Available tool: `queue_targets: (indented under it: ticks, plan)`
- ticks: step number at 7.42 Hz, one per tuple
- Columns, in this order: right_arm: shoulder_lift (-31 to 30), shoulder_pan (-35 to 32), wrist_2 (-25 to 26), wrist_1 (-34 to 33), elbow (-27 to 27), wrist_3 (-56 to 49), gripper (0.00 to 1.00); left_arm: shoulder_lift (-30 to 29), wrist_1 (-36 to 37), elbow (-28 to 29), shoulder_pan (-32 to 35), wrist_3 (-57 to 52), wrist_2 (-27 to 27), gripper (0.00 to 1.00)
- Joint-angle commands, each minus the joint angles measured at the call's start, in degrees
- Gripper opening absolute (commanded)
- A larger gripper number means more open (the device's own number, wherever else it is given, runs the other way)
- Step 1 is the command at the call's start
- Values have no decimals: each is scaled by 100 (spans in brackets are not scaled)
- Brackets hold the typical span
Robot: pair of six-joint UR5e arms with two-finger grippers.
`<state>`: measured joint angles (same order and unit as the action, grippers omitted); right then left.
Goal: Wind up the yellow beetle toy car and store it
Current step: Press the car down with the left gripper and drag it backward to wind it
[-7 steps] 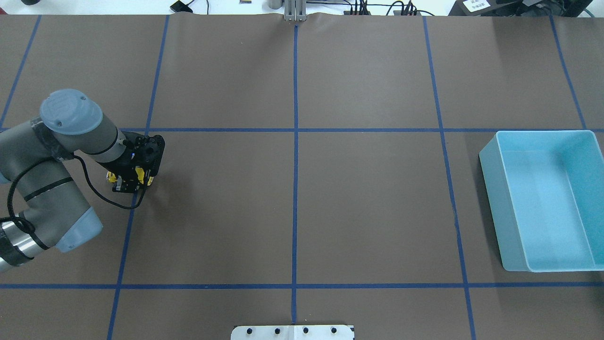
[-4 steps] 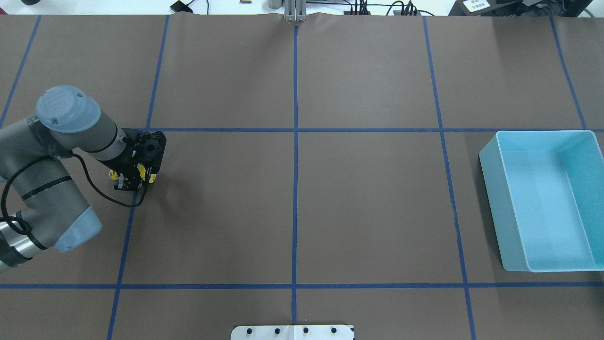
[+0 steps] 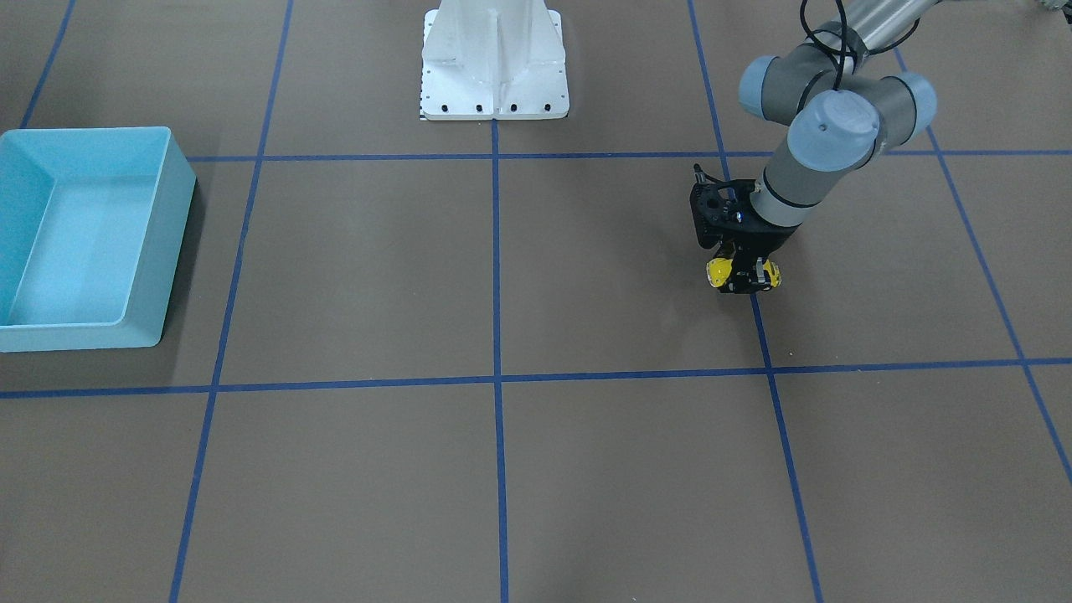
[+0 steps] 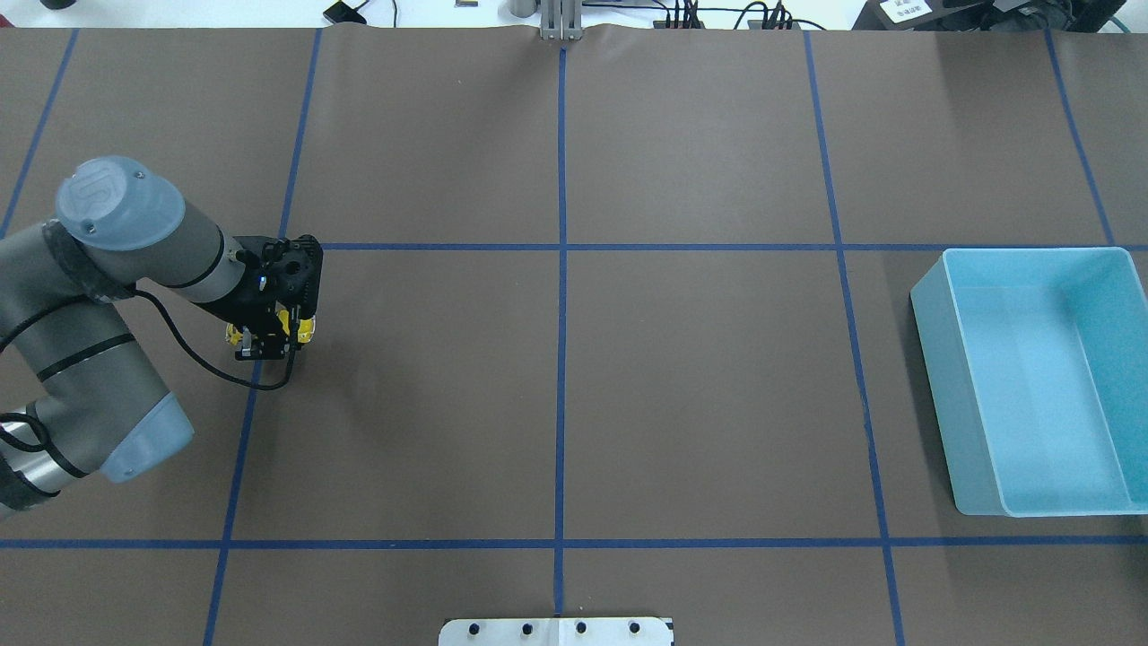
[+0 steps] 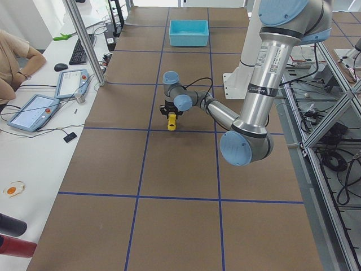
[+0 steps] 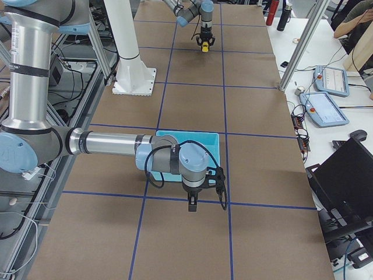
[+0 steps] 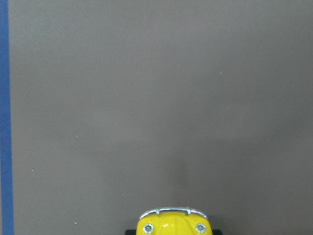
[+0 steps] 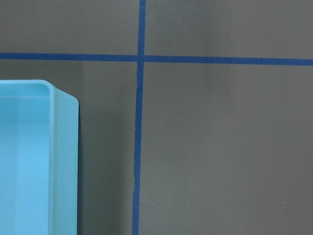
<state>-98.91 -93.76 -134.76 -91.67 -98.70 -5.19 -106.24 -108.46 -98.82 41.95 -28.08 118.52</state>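
Car: the yellow beetle toy car (image 3: 718,272) is sitting out at 9 o'clock in the overhead view. It is glossy and rounded, and a silver bumper and two round lamps are gleaming in the left wrist view.
Left gripper: the left gripper (image 3: 744,283) is pointing straight down and clamping the car across its flanks, with yellow peeking out on either side of the black fingers. I cannot tell whether the wheels are touching the bench.
Right gripper: the right gripper (image 6: 192,204) is hanging just off the bin's edge, at 6 o'clock from it in the exterior right view. Whether it is apart or together, I cannot tell.
Bin: the light blue bin (image 4: 937,386) is lying at 3 o'clock overhead, well apart from the car. It is smooth plastic, rectangular, with rounded corners.
Bench: the bench (image 4: 700,386) is wearing a matte brown sheet, with blue tape lines (image 4: 561,359) crossing it in a grid. The car is sitting right by one of them.
Room: a white pedestal (image 3: 494,67) is standing at 12 o'clock in the front-facing view. A white side desk (image 5: 51,135) is carrying a keyboard (image 5: 79,51), and a person's arm (image 5: 17,56) is resting at 10 o'clock in the exterior left view.
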Motion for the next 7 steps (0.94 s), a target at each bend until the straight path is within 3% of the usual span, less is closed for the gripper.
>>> queue_targets:
  ticks: [1,7]
  plan:
    - [4,-2,2,0,0,0,100,7,-499,-6,-2,110,14,53]
    - [-23,-2,2,0,0,0,100,68,-483,91,-11,66,-13,49]
